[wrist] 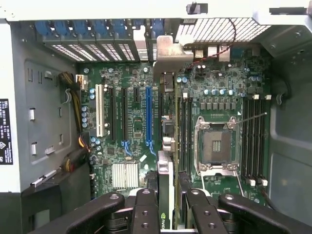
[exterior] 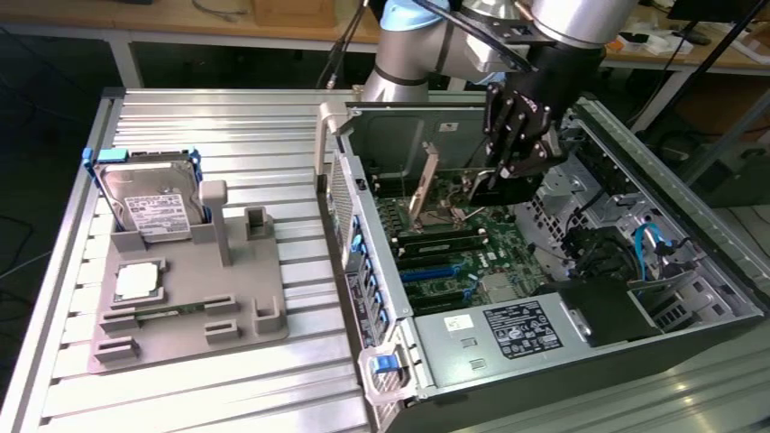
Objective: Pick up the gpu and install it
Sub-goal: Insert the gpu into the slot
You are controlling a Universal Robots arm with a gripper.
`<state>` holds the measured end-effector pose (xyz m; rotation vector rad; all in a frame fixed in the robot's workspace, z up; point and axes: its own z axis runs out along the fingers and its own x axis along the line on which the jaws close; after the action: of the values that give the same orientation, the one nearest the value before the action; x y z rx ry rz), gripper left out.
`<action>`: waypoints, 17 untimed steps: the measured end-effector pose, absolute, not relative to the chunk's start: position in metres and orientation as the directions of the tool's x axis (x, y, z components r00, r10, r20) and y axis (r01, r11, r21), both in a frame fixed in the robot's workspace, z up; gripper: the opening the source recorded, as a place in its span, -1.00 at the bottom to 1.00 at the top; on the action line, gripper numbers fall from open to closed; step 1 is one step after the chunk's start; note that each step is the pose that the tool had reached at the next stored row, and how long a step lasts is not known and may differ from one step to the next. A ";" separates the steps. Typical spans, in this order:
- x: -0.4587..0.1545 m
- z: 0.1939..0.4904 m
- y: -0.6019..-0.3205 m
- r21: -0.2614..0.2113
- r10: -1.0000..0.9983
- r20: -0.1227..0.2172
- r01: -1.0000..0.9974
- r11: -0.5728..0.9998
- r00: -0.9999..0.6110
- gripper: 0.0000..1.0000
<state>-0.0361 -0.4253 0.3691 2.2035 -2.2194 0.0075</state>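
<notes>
The gripper point(exterior: 520, 158) is down inside the open computer case point(exterior: 673, 225), and its claw is clenched on the gpu point(wrist: 165, 190): in the wrist view the dark fingers point(wrist: 145, 214) press on either side of the thin card, which is seen edge-on. The card runs away from the claw across the motherboard point(wrist: 131, 146), and its silvery bracket point(wrist: 168, 53) is still short of the rear wall of the case with the blue clips. It lies just beside the long blue slot point(wrist: 148, 114), between that slot and the processor socket point(wrist: 214, 146); whether its lower edge touches the board I cannot tell. Outside the case, at the exterior view's left, the hard drive point(exterior: 151, 203) stands in its blue frame on a grey fixture point(exterior: 241, 307), with the small square processor chip point(exterior: 139, 280) lying near it
</notes>
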 end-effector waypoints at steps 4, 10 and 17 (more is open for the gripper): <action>-0.037 0.365 -0.426 0.007 -1.000 0.013 -1.000 0.007 -0.007 -0.47; -0.039 0.361 -0.427 0.007 -1.000 0.015 -1.000 0.007 -0.007 -0.47; -0.050 0.357 -0.429 0.006 -1.000 0.014 -1.000 0.007 -0.007 -0.47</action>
<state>-0.0496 -0.4292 0.3572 2.2031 -2.2189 0.0086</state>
